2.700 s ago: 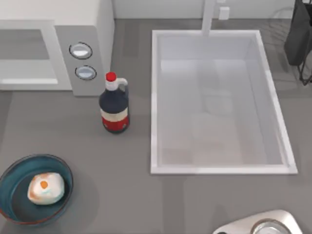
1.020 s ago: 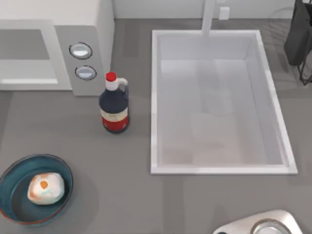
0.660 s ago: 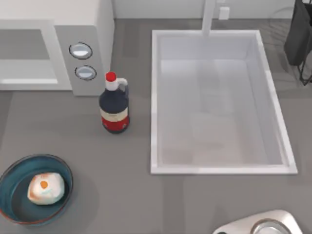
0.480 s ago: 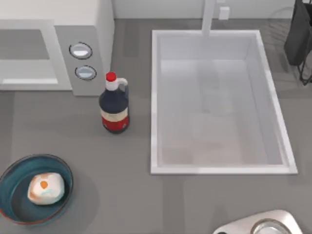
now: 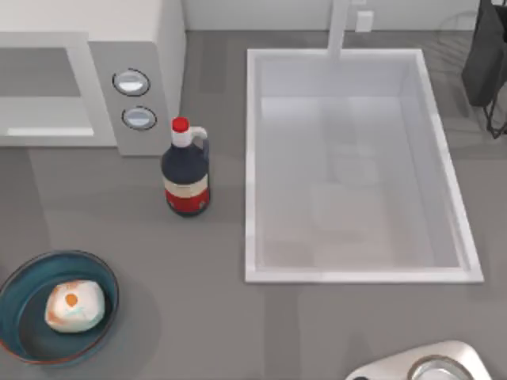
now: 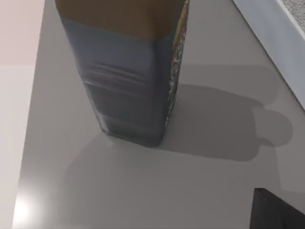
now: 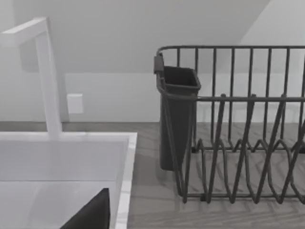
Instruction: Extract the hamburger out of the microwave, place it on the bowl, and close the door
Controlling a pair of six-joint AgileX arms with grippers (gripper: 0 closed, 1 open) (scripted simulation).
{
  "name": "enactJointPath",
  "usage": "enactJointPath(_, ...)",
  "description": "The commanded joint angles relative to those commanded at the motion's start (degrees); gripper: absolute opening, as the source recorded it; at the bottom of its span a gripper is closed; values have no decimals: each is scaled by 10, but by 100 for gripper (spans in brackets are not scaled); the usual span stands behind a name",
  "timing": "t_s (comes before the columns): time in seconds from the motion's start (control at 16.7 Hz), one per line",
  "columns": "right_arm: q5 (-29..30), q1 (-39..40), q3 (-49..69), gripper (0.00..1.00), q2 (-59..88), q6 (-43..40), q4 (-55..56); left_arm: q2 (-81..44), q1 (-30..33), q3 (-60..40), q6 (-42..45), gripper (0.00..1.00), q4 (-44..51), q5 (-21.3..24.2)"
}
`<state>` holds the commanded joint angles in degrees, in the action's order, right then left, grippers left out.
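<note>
The hamburger (image 5: 74, 305) lies inside the teal bowl (image 5: 17, 294) at the counter's front left. At the back left stands the microwave (image 5: 95, 16). Its door (image 5: 40, 87) stands open, with a bright strip along the cavity's lower edge and two knobs (image 5: 131, 81) beside it. A dark part of my left gripper (image 6: 276, 212) shows at the corner of the left wrist view, near a blue-grey carton (image 6: 128, 81). A dark part of my right gripper (image 7: 90, 214) shows in the right wrist view, by the sink's back corner.
A dark bottle with a red cap (image 5: 186, 170) stands in front of the knobs. The large white sink (image 5: 252, 158) with its tap (image 7: 47, 76) takes the middle right. A black dish rack (image 7: 228, 124) sits at the back right, a metal round thing (image 5: 432, 368) at the front right.
A faint shadow at the counter's left edge has spread slightly to the right. The hamburger, bowl and bottle have not moved.
</note>
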<state>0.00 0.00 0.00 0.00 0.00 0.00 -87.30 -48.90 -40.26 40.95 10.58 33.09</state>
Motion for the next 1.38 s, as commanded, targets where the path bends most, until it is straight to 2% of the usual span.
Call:
enactJointPath(0.18, 0, 0, 0, 100, 0, 0, 0, -1, -1, 1, -1, 0, 1, 1)
enactJointPath(0.3, 0, 0, 0, 100, 0, 0, 0, 20, 20, 20, -22, 0, -6, -14)
enactJointPath(0.6, 0, 0, 0, 100, 0, 0, 0, 141, 149, 116, -137, 0, -39, -85)
enactJointPath(0.72, 0, 0, 0, 100, 0, 0, 0, 170, 179, 144, -167, 0, -49, -106)
enactJointPath(0.96, 0, 0, 0, 100, 0, 0, 0, 177, 186, 151, -173, 0, -52, -111)
enactJointPath(1.02, 0, 0, 0, 100, 0, 0, 0, 174, 175, 124, -171, 0, -54, -130)
enactJointPath(1.14, 0, 0, 0, 100, 0, 0, 0, 177, 184, 126, -178, 0, -54, -138)
enactJointPath(1.38, 0, 0, 0, 100, 0, 0, 0, 205, 271, 143, -241, 0, -52, -200)
